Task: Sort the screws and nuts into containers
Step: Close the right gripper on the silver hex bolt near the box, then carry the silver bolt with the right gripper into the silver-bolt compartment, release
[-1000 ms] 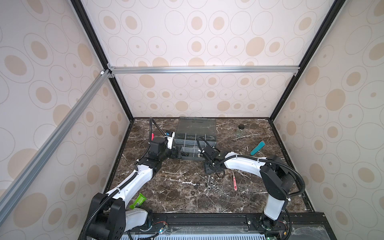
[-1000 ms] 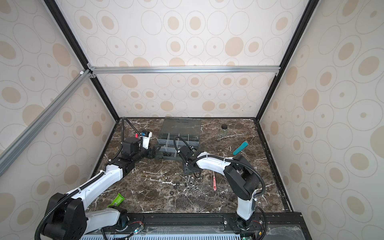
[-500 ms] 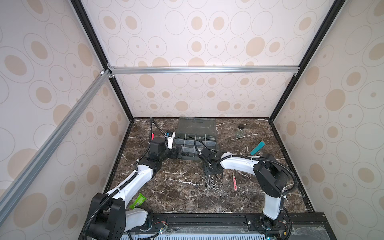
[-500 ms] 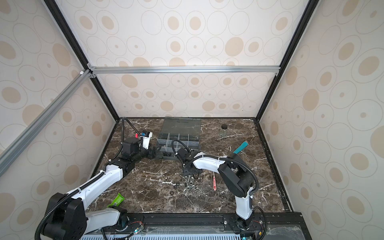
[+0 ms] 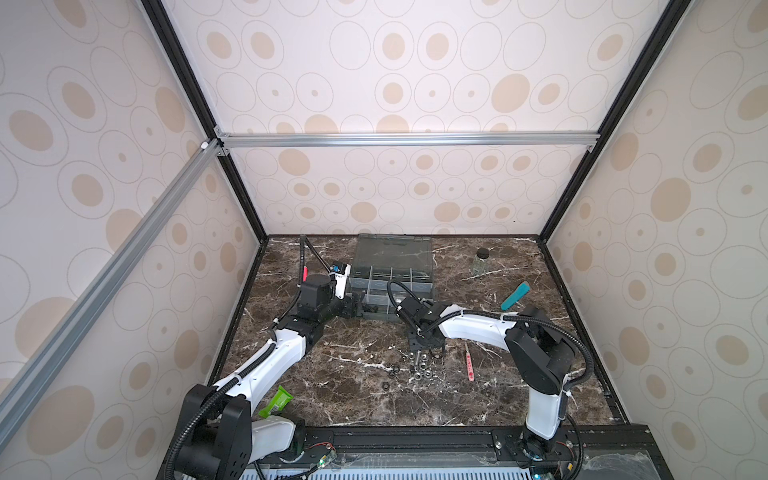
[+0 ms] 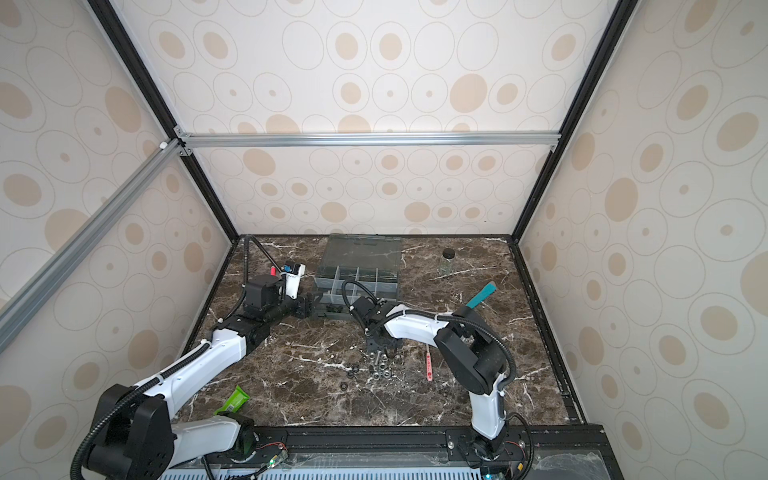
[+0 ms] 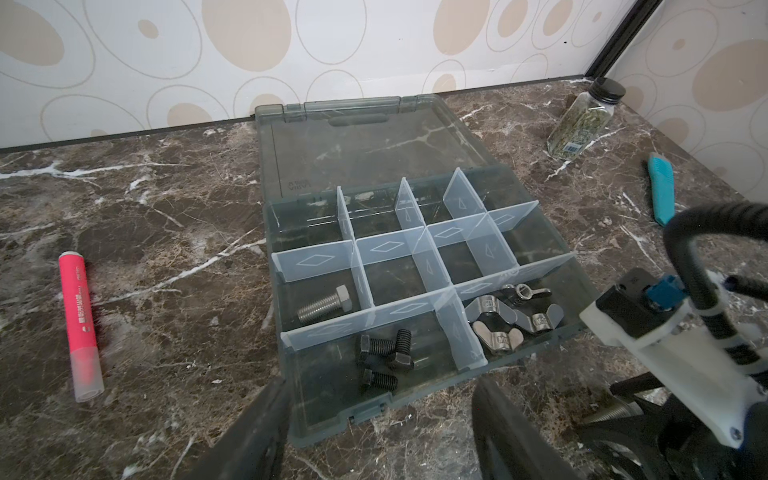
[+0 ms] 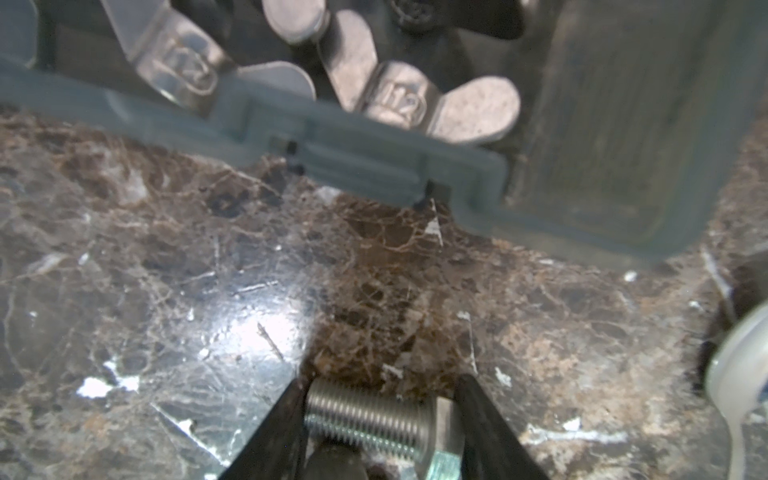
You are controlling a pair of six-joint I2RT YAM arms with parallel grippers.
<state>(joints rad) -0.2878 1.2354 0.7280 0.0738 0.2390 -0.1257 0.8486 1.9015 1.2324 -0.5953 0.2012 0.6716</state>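
Loose silver screws and nuts (image 5: 420, 368) (image 6: 378, 368) lie in a small pile in the middle of the marble table, with black nuts (image 5: 392, 370) just left of it. My right gripper (image 5: 424, 348) (image 8: 378, 399) reaches down at the pile's far edge. Its jaws are shut lengthwise on a silver screw (image 8: 365, 419), one finger at the thread end and one at the head. The containers (image 7: 399, 270) are compartments of the grey organizer box (image 5: 390, 286). They hold a silver screw (image 7: 326, 305), black screws (image 7: 384, 353) and wing nuts (image 7: 511, 320). My left gripper (image 7: 380, 386) (image 5: 357, 305) stands open around the box's front left corner.
The box's smoky lid (image 5: 392, 253) lies open behind it. A black-capped jar (image 5: 481, 259) stands back right, and a teal tool (image 5: 515, 295) lies near it. A pink-handled spoon (image 5: 469, 365) lies right of the pile, a red marker (image 7: 79, 328) left of the box, a green packet (image 5: 276, 401) front left.
My right gripper has come forward from the box's front down to the pile and closed on a silver screw. The left arm has stayed put.
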